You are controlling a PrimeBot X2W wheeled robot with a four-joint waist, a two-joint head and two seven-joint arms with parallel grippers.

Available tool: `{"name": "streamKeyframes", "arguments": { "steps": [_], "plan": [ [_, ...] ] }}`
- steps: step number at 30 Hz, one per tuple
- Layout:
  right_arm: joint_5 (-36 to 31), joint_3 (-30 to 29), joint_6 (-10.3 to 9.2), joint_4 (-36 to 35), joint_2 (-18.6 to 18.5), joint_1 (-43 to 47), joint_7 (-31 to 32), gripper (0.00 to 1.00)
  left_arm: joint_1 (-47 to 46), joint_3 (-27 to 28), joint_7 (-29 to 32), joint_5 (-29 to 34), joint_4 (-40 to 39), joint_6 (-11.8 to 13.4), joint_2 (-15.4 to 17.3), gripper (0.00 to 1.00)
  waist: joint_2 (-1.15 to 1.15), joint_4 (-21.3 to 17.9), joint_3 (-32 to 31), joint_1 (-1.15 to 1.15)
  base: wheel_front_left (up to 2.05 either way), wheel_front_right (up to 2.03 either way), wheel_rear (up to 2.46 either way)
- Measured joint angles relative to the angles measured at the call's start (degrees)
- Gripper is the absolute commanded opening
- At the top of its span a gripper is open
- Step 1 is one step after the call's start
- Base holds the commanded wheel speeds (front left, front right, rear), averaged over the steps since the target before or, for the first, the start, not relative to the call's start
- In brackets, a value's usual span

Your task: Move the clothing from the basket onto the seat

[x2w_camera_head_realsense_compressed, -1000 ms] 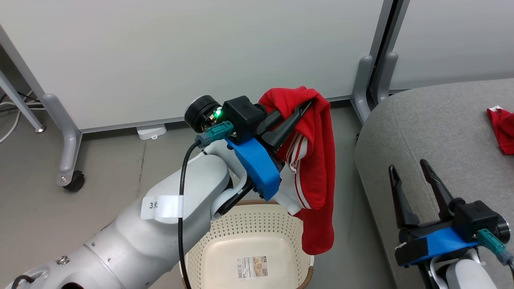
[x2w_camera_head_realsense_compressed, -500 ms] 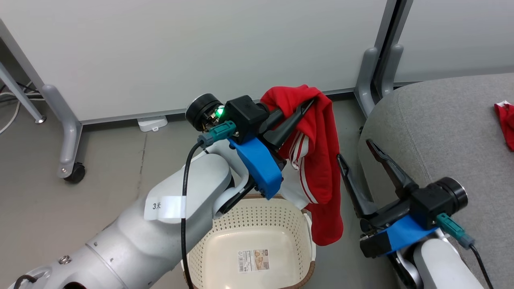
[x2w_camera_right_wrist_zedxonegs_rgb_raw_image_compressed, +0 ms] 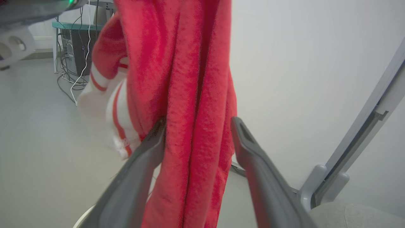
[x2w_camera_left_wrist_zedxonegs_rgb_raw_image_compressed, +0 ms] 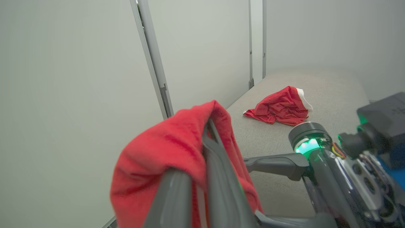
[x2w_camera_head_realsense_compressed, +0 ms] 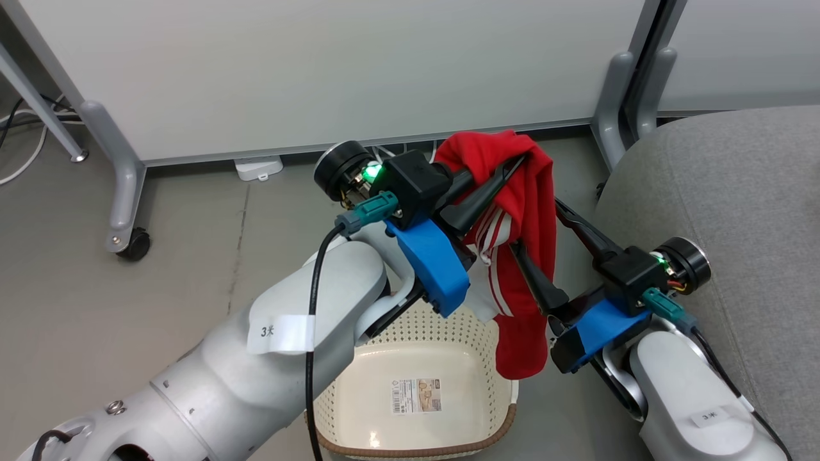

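My left gripper (x2w_camera_head_realsense_compressed: 517, 163) is shut on red clothing (x2w_camera_head_realsense_compressed: 528, 211) with white stripes, held up above the far right corner of the basket (x2w_camera_head_realsense_compressed: 410, 333). The cream basket's inside shows just a label sticker. My right gripper (x2w_camera_head_realsense_compressed: 537, 224) is open, one finger on each side of the hanging cloth. In the right wrist view the clothing (x2w_camera_right_wrist_zedxonegs_rgb_raw_image_compressed: 190, 95) hangs between the spread fingers (x2w_camera_right_wrist_zedxonegs_rgb_raw_image_compressed: 156, 129). The left wrist view shows the clothing (x2w_camera_left_wrist_zedxonegs_rgb_raw_image_compressed: 152, 158) draped over my shut left gripper (x2w_camera_left_wrist_zedxonegs_rgb_raw_image_compressed: 205, 133), and another red garment (x2w_camera_left_wrist_zedxonegs_rgb_raw_image_compressed: 278, 106) lying on the grey seat (x2w_camera_left_wrist_zedxonegs_rgb_raw_image_compressed: 332, 91). The seat (x2w_camera_head_realsense_compressed: 717, 186) is at the right.
White partition panels stand behind, on grey feet, one with a caster (x2w_camera_head_realsense_compressed: 134, 243). A white adapter (x2w_camera_head_realsense_compressed: 258, 168) lies at the wall base and cables (x2w_camera_head_realsense_compressed: 19, 128) trail at the far left. A desk with wires (x2w_camera_right_wrist_zedxonegs_rgb_raw_image_compressed: 72, 47) stands further off.
My right arm has swung left from over the seat to the hanging clothing, and its open fingers now straddle it. The left gripper keeps its hold. The camera has shifted slightly.
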Motion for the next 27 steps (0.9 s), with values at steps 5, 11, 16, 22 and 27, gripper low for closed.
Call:
{"name": "streamKeyframes", "arguments": {
  "steps": [5,11,16,22,27],
  "plan": [
    [0.1,1.5,0.00,6.8,0.4,-2.9,0.0,0.86,-0.7,-0.2,0.0,0.4,-0.3,0.0,-0.5,0.00,0.00,1.1,0.8,0.00,0.00,0.00,0.00],
    [1.0,1.5,0.00,7.9,1.2,-3.9,0.0,0.00,-0.7,-0.2,0.0,0.4,-0.3,0.0,-0.5,0.00,0.00,1.3,1.0,0.00,0.00,0.00,0.00],
    [1.3,2.0,0.00,7.9,1.2,-4.0,0.0,0.00,-0.7,-0.3,0.0,0.4,-0.2,0.0,-0.5,0.00,0.00,1.3,1.0,0.00,0.00,0.00,0.00],
    [1.4,1.9,0.00,7.8,1.1,-4.0,0.0,0.00,-0.7,-0.3,0.0,0.4,-0.1,0.0,-0.4,0.00,0.00,1.2,1.0,0.00,0.00,0.00,0.00],
    [1.4,1.9,0.00,7.7,1.1,-4.0,0.0,0.00,-0.7,-0.3,0.0,0.4,-0.1,0.0,-0.4,0.00,0.00,1.0,1.0,-0.01,0.00,0.00,0.00]
  ]
}}
